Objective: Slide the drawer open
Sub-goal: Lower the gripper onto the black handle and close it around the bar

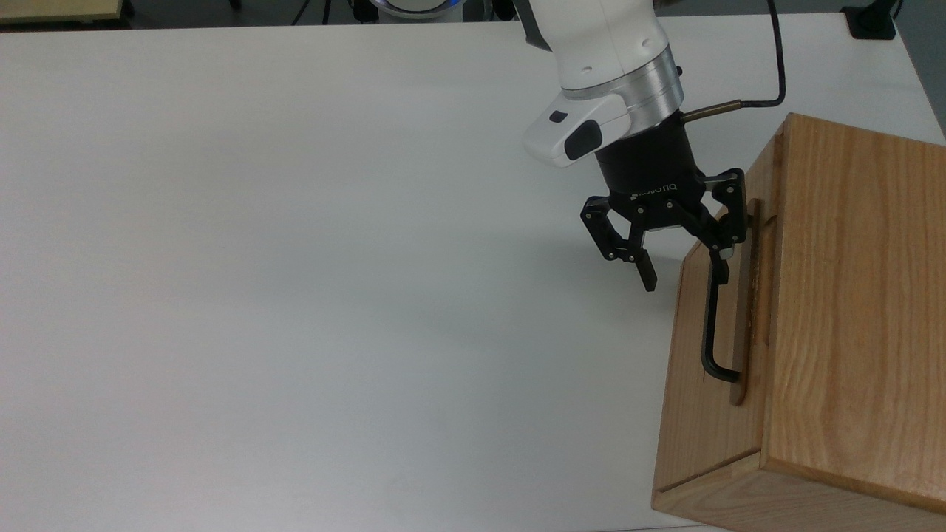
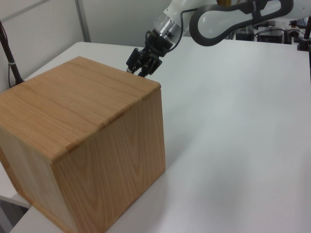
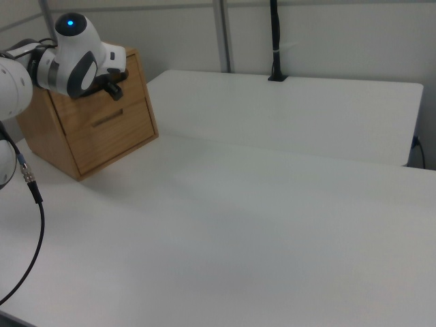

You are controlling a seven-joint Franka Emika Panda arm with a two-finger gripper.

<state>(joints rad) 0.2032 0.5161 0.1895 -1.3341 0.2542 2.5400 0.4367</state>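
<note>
Jaws spread wide straddle one handle (image 1: 711, 325) on one drawer (image 1: 702, 399)

The arm (image 1: 599, 44) is glossy white with a silver wrist ring, a black cable, and a black screw-studded gripper (image 1: 684, 275) lettered in white.
</note>
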